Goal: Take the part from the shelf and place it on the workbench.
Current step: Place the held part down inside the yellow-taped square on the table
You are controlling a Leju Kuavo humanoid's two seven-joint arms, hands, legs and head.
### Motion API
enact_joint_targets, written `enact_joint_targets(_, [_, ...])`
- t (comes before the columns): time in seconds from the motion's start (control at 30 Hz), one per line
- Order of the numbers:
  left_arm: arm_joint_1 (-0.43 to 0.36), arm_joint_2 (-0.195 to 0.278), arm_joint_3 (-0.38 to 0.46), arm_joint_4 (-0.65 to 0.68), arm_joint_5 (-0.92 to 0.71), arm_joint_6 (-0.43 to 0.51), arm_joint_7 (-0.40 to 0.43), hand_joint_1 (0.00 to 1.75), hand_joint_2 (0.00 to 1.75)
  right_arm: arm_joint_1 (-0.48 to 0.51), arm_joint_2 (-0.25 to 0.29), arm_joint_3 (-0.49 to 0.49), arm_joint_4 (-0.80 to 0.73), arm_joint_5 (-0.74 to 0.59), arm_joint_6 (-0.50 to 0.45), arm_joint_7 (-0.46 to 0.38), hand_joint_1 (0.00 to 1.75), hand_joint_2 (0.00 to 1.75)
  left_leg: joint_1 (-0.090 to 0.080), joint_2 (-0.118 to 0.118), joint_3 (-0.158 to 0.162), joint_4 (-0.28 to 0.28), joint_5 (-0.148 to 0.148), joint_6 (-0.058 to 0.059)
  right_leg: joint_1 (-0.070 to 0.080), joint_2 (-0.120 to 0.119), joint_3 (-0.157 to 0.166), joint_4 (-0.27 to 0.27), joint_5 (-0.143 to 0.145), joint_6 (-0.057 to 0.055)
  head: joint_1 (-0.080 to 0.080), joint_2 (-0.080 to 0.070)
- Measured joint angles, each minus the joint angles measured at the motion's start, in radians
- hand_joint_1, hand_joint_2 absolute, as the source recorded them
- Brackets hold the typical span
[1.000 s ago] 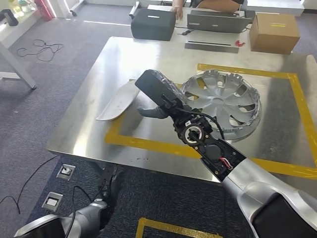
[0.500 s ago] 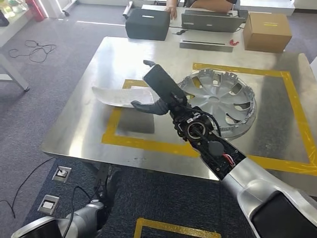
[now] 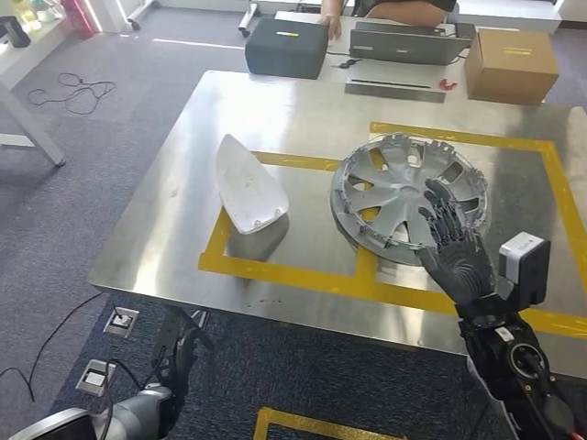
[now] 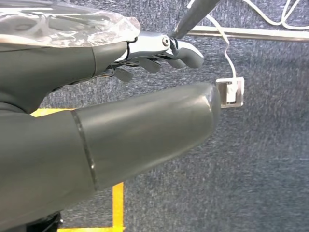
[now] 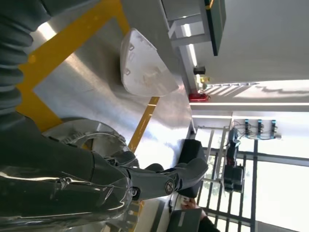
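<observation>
I've just released the white cover part (image 3: 249,192) onto the workbench (image 3: 173,211); right hand (image 3: 453,247) withdrawn, empty, fingers spread; left hand (image 3: 176,353) hangs loosely spread, holding nothing.

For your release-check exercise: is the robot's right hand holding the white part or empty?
Empty. The right hand hovers with fingers spread over the hubcap; the white part lies apart on the workbench.

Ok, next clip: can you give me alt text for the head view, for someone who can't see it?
A white shell-shaped part lies on a steel workbench, on the left side of a yellow tape outline, apart from a silver wheel cover to its right. The robot's right hand, fingers spread and holding nothing, hovers over the wheel cover's near edge. The left hand hangs below the workbench edge.
</observation>
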Motion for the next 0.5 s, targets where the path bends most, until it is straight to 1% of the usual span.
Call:
enact_joint_targets(0.03, [0.002,0.003,0.000,0.000,0.000,0.000,0.000,0.00,0.00,0.031,-0.008,-0.017,-0.025,-0.001,0.008,-0.015,0.00,0.00,0.000,0.002,0.000,0.000,-0.002,-0.004,-0.003,0.001,0.001,-0.002,0.002,-0.004,0.000,0.000])
enact_joint_targets(0.07, [0.003,0.004,0.000,0.000,-0.002,0.000,0.000,0.00,0.00,0.057,-0.014,-0.032,-0.049,-0.002,0.012,-0.028,0.00,0.00,0.000,0.003,-0.003,0.010,-0.011,-0.009,-0.006,0.002,0.003,-0.006,0.005,-0.008,-0.001,0.000])
enact_joint_targets(0.1, [0.003,0.006,0.000,0.000,-0.003,0.000,0.000,0.00,0.00,0.077,-0.017,-0.047,-0.071,-0.004,0.012,-0.038,0.00,0.00,0.000,0.003,-0.014,0.037,-0.031,-0.014,-0.009,0.002,0.005,-0.011,0.008,-0.013,-0.004,0.000])
enact_joint_targets(0.13, [0.002,0.007,0.000,0.000,-0.005,0.000,0.000,0.00,0.00,0.093,-0.019,-0.060,-0.090,-0.005,0.011,-0.045,0.00,0.00,0.001,0.004,-0.034,0.085,-0.061,-0.018,-0.012,0.002,0.007,-0.014,0.011,-0.018,-0.007,0.000])
enact_joint_targets(0.2, [0.002,0.006,0.000,0.000,-0.008,0.000,0.001,0.00,0.00,0.121,-0.024,-0.085,-0.119,-0.006,0.008,-0.052,0.00,0.00,0.005,0.004,-0.095,0.223,-0.127,-0.025,-0.012,0.002,0.006,-0.014,0.011,-0.021,-0.014,0.000])
enact_joint_targets(0.23, [0.002,0.006,0.000,0.000,-0.009,0.000,0.002,0.00,0.00,0.135,-0.026,-0.095,-0.129,-0.006,0.010,-0.054,0.00,0.00,0.006,0.004,-0.119,0.276,-0.145,-0.028,-0.011,0.001,0.006,-0.014,0.011,-0.021,-0.015,0.000])
enact_joint_targets(0.27, [0.003,0.006,0.000,0.000,-0.009,0.000,0.002,0.00,0.00,0.146,-0.028,-0.105,-0.139,-0.004,0.013,-0.055,0.00,0.00,0.006,0.004,-0.128,0.297,-0.145,-0.029,-0.011,0.001,0.006,-0.014,0.011,-0.021,-0.016,0.000])
enact_joint_targets(0.3, [0.003,0.006,0.000,0.000,-0.010,0.000,0.002,0.00,0.00,0.156,-0.029,-0.115,-0.148,-0.002,0.017,-0.056,0.00,0.00,0.007,0.004,-0.116,0.275,-0.126,-0.029,-0.012,0.002,0.006,-0.013,0.011,-0.021,-0.018,0.000])
enact_joint_targets(0.33, [0.001,0.007,0.000,0.000,-0.011,-0.001,0.002,0.00,0.00,0.164,-0.029,-0.124,-0.158,0.001,0.021,-0.058,0.00,0.00,0.007,0.004,-0.085,0.217,-0.094,-0.028,-0.012,0.002,0.006,-0.012,0.011,-0.020,-0.019,0.000])
enact_joint_targets(0.37, [-0.001,0.007,0.000,0.000,-0.012,-0.001,0.002,0.00,0.00,0.170,-0.029,-0.131,-0.167,0.003,0.024,-0.059,0.00,0.00,0.008,0.004,-0.046,0.141,-0.061,-0.025,-0.011,0.003,0.006,-0.011,0.010,-0.019,-0.020,0.000])
enact_joint_targets(0.4, [-0.003,0.008,0.000,0.000,-0.013,-0.001,0.002,0.00,0.00,0.174,-0.030,-0.138,-0.176,0.004,0.026,-0.060,0.00,0.00,0.007,0.005,-0.011,0.072,-0.037,-0.022,-0.009,0.004,0.005,-0.008,0.008,-0.016,-0.021,0.000])
enact_joint_targets(0.43, [-0.005,0.008,0.000,0.000,-0.013,-0.001,0.002,0.00,0.00,0.178,-0.031,-0.144,-0.184,0.005,0.027,-0.060,0.00,0.00,0.006,0.004,0.012,0.026,-0.024,-0.018,-0.007,0.005,0.003,-0.005,0.007,-0.012,-0.021,0.000])
enact_joint_targets(0.47, [-0.006,0.008,0.000,0.000,-0.013,-0.001,0.002,0.00,0.00,0.181,-0.033,-0.150,-0.192,0.006,0.028,-0.060,0.00,0.00,0.005,0.004,0.023,0.002,-0.022,-0.015,-0.004,0.005,0.001,-0.002,0.002,-0.011,-0.020,0.000])
enact_joint_targets(0.5, [-0.006,0.007,0.000,0.000,-0.013,-0.001,0.003,0.00,0.00,0.184,-0.035,-0.155,-0.197,0.006,0.028,-0.061,0.00,0.00,0.004,0.004,0.025,-0.003,-0.022,-0.013,-0.002,0.005,-0.001,0.000,0.000,-0.015,-0.018,0.000])
